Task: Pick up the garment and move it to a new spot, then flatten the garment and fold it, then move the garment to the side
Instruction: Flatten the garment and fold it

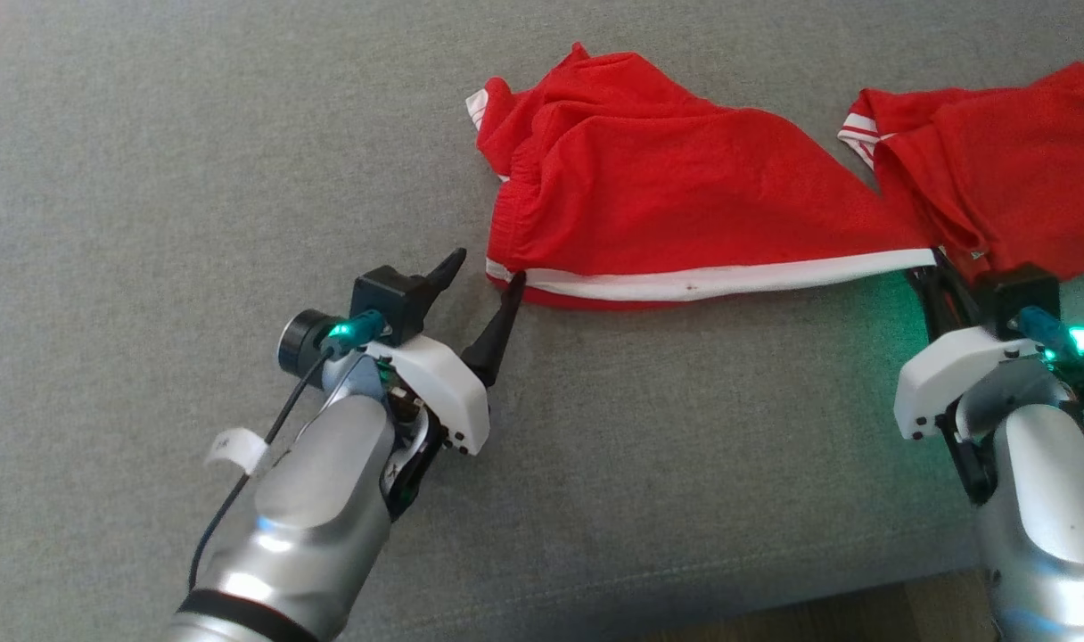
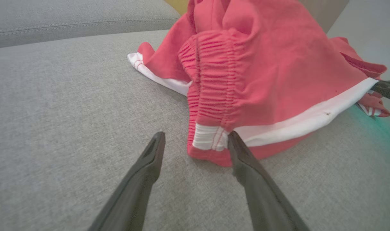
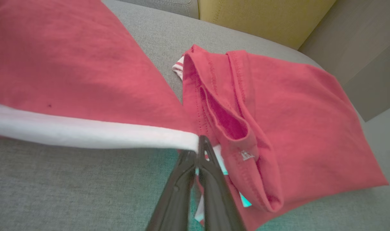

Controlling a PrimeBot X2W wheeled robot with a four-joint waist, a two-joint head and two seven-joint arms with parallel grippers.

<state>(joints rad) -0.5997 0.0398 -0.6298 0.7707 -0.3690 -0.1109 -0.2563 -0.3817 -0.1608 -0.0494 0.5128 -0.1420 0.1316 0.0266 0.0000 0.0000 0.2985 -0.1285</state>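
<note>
While the right pincer pinches the garment, the spread left pincer touches its waistband corner.

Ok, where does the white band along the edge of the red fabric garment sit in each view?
Head view: the white band runs across the centre, along the red fabric garment's near edge.
Left wrist view: the band slants from centre up to the right edge.
Right wrist view: the band crosses from the left edge to the centre.
Shared landmark: the right hand pinching the band's end.
</note>
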